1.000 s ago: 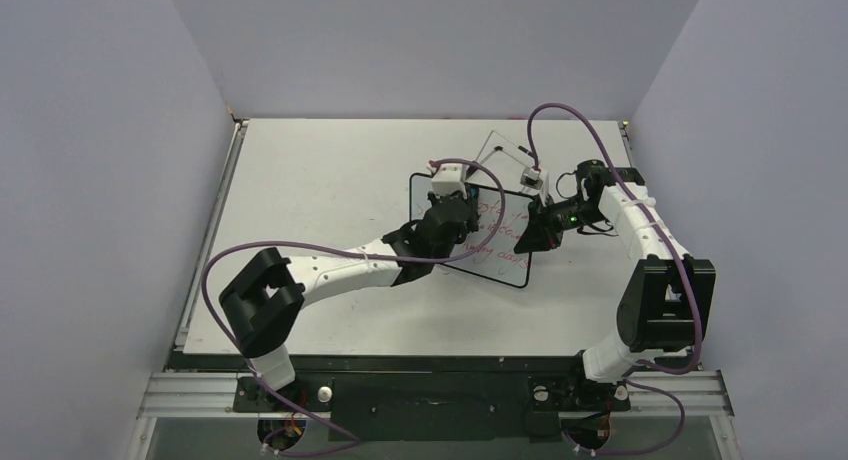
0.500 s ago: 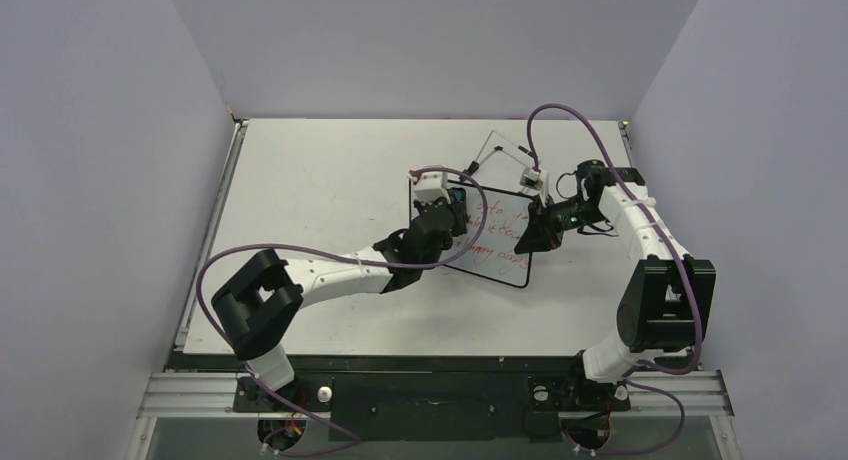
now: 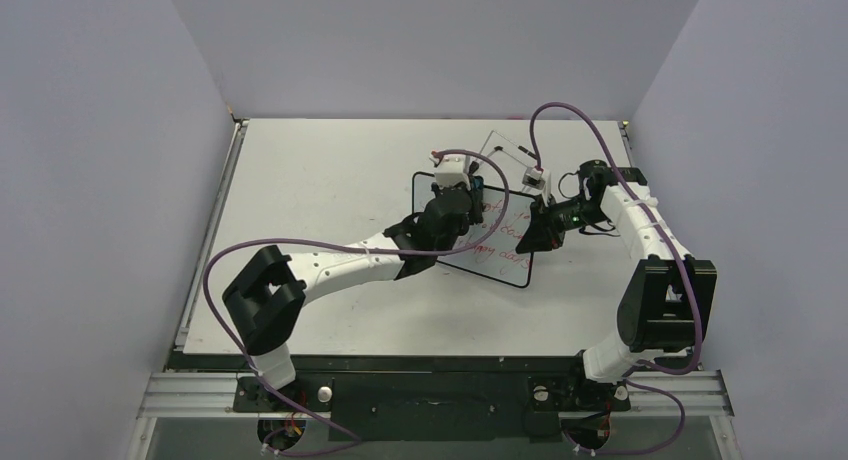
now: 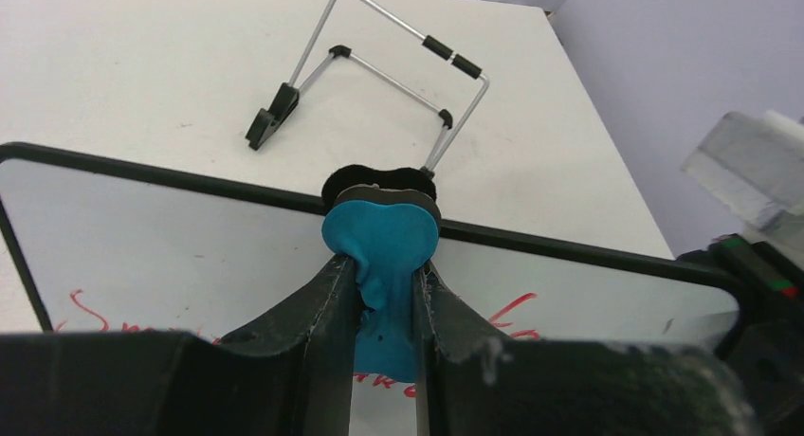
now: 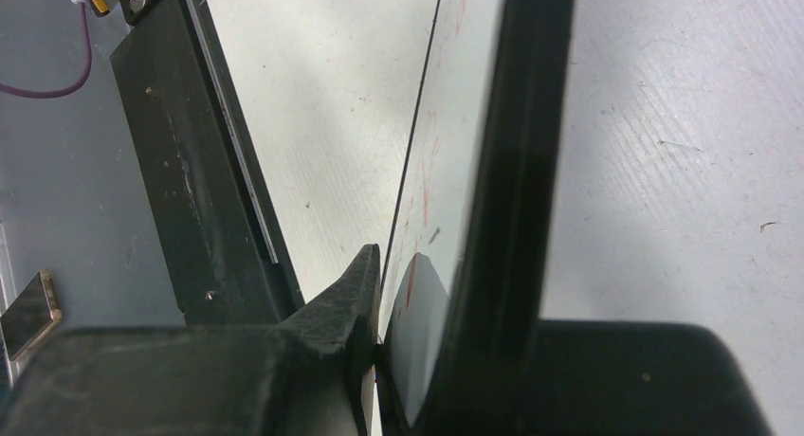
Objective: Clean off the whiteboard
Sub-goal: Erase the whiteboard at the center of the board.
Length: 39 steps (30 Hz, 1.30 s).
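While right gripper [image 3: 533,235] keeps right edge of whiteboard [image 3: 500,252] pinched between nearly closed fingers, left gripper [image 4: 379,265], clamped tight on blue eraser [image 4: 381,229], has swung from board's left side half second ago back right and farther, onto far rim. Board sits mid-table [image 4: 142,57], just near of wire stand [image 4: 437,46]. Far-left strip looks clean; red writing remains along near part and toward right. Likely reading: wiping under way, well short of done; coming strokes must work nearer and rightward.
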{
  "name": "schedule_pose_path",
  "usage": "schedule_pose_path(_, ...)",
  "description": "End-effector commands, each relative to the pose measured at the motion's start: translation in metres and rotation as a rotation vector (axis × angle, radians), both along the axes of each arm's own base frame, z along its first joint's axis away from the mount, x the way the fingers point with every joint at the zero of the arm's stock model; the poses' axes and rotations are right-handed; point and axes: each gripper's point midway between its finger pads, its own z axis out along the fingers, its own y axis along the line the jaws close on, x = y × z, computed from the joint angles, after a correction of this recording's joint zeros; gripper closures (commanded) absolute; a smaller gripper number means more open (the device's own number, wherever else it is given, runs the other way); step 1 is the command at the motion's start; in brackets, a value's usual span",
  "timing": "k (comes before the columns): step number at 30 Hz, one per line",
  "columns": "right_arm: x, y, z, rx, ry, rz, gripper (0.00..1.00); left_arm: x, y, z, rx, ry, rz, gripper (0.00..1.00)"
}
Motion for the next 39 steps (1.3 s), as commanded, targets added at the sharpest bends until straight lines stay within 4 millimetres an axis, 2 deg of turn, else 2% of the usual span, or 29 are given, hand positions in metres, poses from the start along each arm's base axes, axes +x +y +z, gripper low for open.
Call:
schedule_pose_path(1,-0.022,0.009,0.006,-0.010,-0.016,0.115,1.00,0.006,-0.032,0.048,-0.122,-0.065,-0.111,1.00)
schedule_pose_path(4,-0.022,0.008,0.006,-0.011,-0.016,0.114,1.00,0.003,-0.034,0.038,-0.119,-0.040,-0.128,1.00)
schedule_pose_path(9,-0.022,0.008,0.006,-0.009,-0.016,0.114,1.00,-0.014,-0.030,-0.008,-0.103,0.047,-0.154,1.00)
schedule_pose_path(10,-0.022,0.008,0.006,-0.009,-0.015,0.114,1.00,-0.018,-0.029,-0.012,-0.100,0.055,-0.160,1.00)
schedule_pose_path(11,-0.022,0.008,0.006,-0.008,-0.014,0.114,1.00,-0.024,-0.027,-0.025,-0.086,0.073,-0.162,1.00)
schedule_pose_path(15,-0.022,0.008,0.006,-0.007,-0.015,0.116,1.00,-0.031,-0.011,-0.051,-0.008,0.096,-0.129,1.00)
schedule_pose_path(19,-0.023,0.008,0.007,-0.006,-0.015,0.116,1.00,-0.024,0.007,-0.060,0.128,0.085,-0.067,1.00)
schedule_pose_path(25,-0.022,0.009,0.007,-0.005,-0.015,0.116,1.00,-0.012,0.016,-0.053,0.183,0.061,-0.033,1.00)
schedule_pose_path(31,-0.023,0.009,0.008,-0.004,-0.020,0.117,1.00,0.010,0.020,-0.009,0.139,0.015,-0.031,1.00)
schedule_pose_path(34,-0.023,0.008,0.007,-0.006,-0.018,0.118,1.00,0.015,0.012,0.016,0.097,-0.005,-0.072,1.00)
schedule_pose_path(36,-0.023,0.008,0.007,-0.005,-0.018,0.117,1.00,0.011,0.000,0.024,0.059,-0.006,-0.129,1.00)
schedule_pose_path(39,-0.023,0.007,0.007,-0.006,-0.018,0.116,1.00,-0.003,-0.017,0.018,0.025,0.007,-0.213,1.00)
